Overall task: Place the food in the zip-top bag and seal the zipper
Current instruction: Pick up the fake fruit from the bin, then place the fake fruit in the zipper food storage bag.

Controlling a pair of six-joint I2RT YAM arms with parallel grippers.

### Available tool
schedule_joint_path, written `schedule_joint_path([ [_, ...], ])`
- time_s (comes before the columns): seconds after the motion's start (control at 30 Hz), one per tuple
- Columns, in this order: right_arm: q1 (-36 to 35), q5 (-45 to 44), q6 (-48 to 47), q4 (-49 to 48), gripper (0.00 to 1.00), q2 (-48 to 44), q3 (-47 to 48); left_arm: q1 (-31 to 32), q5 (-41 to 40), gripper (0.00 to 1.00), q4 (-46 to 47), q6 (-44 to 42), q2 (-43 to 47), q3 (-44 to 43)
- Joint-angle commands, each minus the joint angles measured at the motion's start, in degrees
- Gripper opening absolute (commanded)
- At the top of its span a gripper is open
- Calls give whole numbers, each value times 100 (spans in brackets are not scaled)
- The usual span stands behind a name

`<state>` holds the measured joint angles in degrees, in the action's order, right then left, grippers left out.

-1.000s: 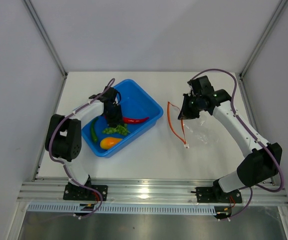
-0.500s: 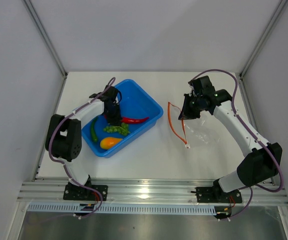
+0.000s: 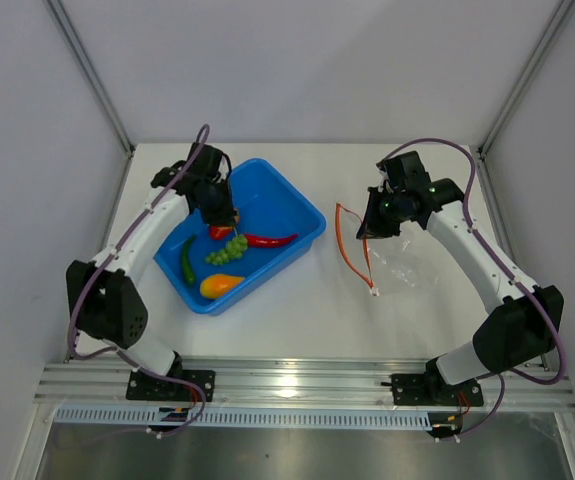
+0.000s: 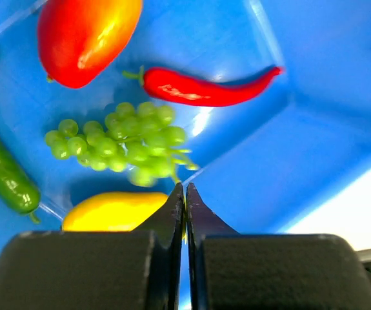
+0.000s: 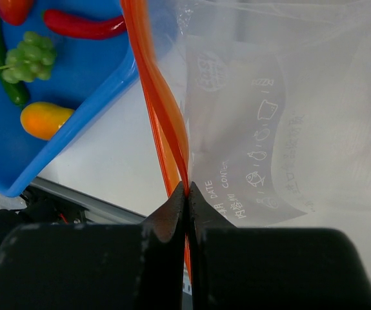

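Observation:
The food lies in a blue tray [image 3: 307, 215]: a red chili [image 3: 270, 240], a red-orange oval fruit [image 3: 219, 231], a yellow-orange piece [image 3: 219, 286] and a green pepper [image 3: 186, 262]. My left gripper [image 3: 229, 220] is shut on the thin stem of the green grape-like bunch [image 4: 127, 142], which hangs just below its tips [image 4: 184, 188] over the tray. My right gripper [image 5: 186, 187] is shut on the red-orange zipper [image 5: 156, 97] of the clear zip-top bag [image 5: 288, 116] and holds the mouth edge up, right of the tray. The bag's body [image 3: 402, 262] rests on the table.
The white table ends in an aluminium rail [image 3: 297, 380] at the near edge. Grey walls stand at the left, right and back. The tray sits at an angle at centre left, with the zipper loop [image 3: 345, 240] a short way to its right.
My left arm has risen and swung back-left over the tray, and the green bunch has come up with it. The right gripper and the bag have stayed still.

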<state>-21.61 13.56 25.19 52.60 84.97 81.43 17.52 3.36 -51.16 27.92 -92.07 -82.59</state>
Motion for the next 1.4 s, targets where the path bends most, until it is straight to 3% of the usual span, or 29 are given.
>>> schedule_joint_path([
  [0.0,25,50,-84,-65,0,-182,13,76,-19,1,-491,-120,514,-494],
  [0.33,25,42,-32,-57,0,-297,-30,155,183,1,-1150,-94,937,-1583],
  [0.77,-19,217,135,14,0,-464,-57,718,1509,1,-1380,-51,1016,-3851],
  [1.07,-300,726,258,-136,0,-587,-180,1201,2897,1,-63,714,1235,-3634],
  [1.23,-336,1506,469,-285,0,-640,-268,1517,3250,1,1018,1013,1420,-3141],
  [1.37,-353,2174,539,-294,0,-604,-259,1676,3286,1,1195,1092,1376,-3123],
])
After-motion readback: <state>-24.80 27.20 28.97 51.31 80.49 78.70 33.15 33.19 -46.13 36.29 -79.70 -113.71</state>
